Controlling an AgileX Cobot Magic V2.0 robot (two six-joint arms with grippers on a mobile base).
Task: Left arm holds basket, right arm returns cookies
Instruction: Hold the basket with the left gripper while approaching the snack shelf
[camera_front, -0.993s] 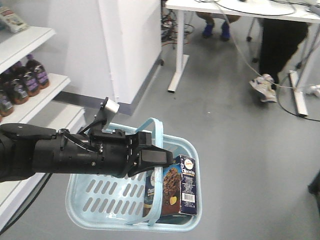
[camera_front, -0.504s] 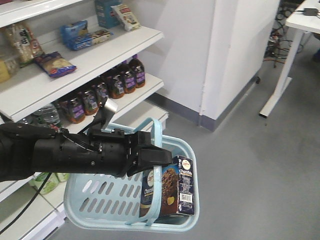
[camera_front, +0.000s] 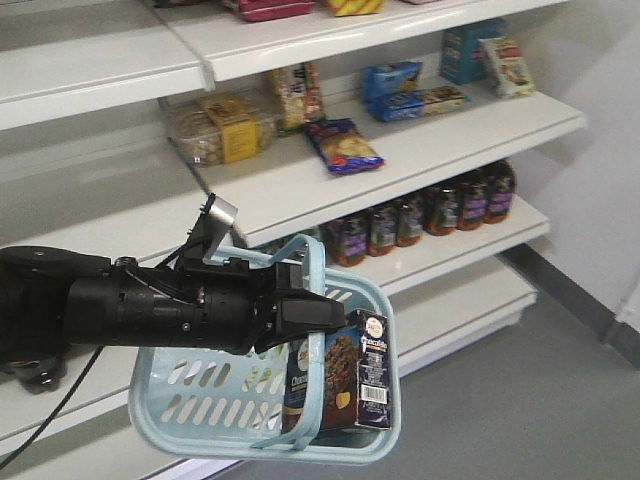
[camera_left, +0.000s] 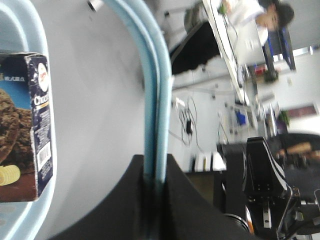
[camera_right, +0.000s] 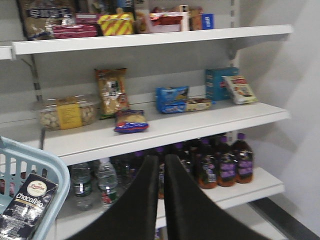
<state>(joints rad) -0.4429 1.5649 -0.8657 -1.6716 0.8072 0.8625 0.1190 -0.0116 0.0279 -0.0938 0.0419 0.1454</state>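
Front-facing exterior: the left arm is seen reaching in from the left of frame. The left claw is clamped on the hoop handles of the basket, which hangs lower centre. The cookies are stood upright inside, against its right-hand wall. Shelves fill the upper frame, with bottles on a lower board. Open floor is left at lower right.

Left wrist: both handles are pinched between the jaws at bottom centre. The cookies are seen at the left edge, by the basket rim.

Right wrist: the right claw is shown with jaws together and nothing held. The basket and cookies sit lower left, and the snack shelf has bare board along its front.

Handling, as judged:
- The box is taken as light, stiff cardboard, smooth-faced and crushable.
- Hold is best taken across the narrow sides near the exposed top.
- The handles cross close by the box, so lift-out room is tight there.
- The hung basket may swing if nudged.
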